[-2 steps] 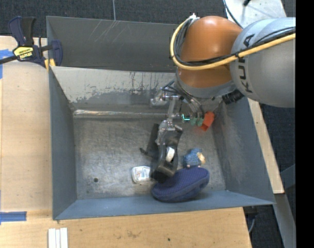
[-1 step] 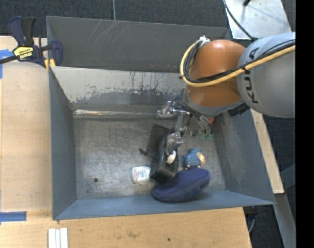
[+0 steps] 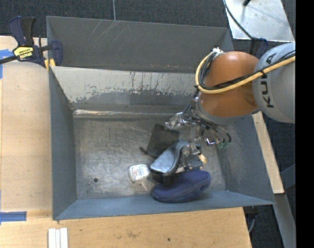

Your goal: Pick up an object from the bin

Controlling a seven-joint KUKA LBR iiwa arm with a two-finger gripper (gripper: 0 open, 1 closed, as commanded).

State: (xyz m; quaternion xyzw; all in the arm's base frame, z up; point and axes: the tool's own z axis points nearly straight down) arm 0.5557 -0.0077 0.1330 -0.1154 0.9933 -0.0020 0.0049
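You'd log the pick as not yet made: gripper (image 3: 190, 158) low just behind the dark blue cloth bundle (image 3: 181, 186), beside a grey-blue curved piece (image 3: 166, 161) touching that bundle, nothing visibly lifted, open or closed you cannot tell.

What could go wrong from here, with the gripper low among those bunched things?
1. The gripper sits in a tight cluster: a grey-blue curved thing, a dark blue soft bundle touching it and a black flat piece behind. It might lift two together, or snag the bundle.
2. The cluster lies close to the sloped right wall of the bin, so the wrist could brush that wall.
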